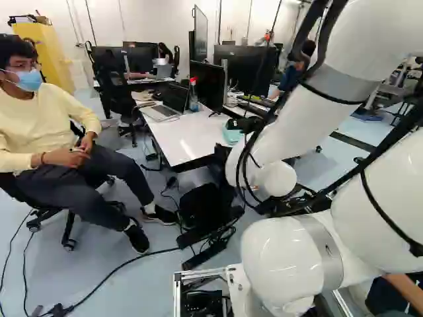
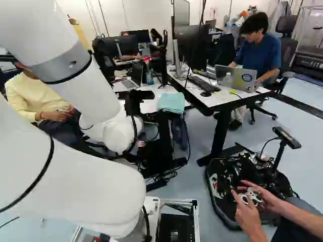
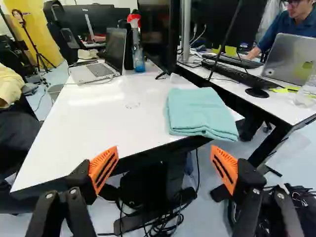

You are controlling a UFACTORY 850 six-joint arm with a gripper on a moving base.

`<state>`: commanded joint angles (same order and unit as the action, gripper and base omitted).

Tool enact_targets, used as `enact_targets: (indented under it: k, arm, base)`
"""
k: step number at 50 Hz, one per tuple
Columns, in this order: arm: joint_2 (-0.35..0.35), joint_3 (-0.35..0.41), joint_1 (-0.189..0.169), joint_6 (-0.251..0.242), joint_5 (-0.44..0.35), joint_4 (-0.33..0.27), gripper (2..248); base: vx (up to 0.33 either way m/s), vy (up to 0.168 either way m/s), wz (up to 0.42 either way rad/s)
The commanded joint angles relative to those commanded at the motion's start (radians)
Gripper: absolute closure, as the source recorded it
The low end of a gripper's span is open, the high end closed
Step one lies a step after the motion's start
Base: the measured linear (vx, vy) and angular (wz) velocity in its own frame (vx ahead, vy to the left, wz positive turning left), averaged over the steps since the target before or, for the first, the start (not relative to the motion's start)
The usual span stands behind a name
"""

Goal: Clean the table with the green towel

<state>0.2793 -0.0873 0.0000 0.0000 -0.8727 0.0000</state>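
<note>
Starting at the left of the left base view, here's the white surface (image 1: 175,142), its side edge running away from us, with an open laptop (image 1: 160,111) on the far part and a bottle (image 1: 193,99) just beside it. White top stretches from that laptop towards the near edge, with a dark monitor (image 1: 207,84) rising farther right. Coming across now, the end effector (image 2: 150,105) is released and spread wide, its orange pads (image 3: 104,170) well apart at the near edge; whether either finger touches that edge, I can't tell. And there's the folded green towel (image 3: 200,111), lying ahead of the fingers at the surface's near right corner, reaching slightly over the edge. Past it, at the right of the right base view, a second desk (image 2: 214,101) stands close by, carrying a keyboard (image 2: 204,83), a mouse (image 2: 206,94) and a laptop (image 2: 242,79).
</note>
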Motion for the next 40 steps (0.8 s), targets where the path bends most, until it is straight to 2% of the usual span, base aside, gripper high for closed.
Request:
enact_targets:
  k: [40]
  arm:
    - [0.0, 0.0, 0.0, 0.0, 0.0, 0.0, 3]
  base:
    - [0.0, 0.0, 0.0]
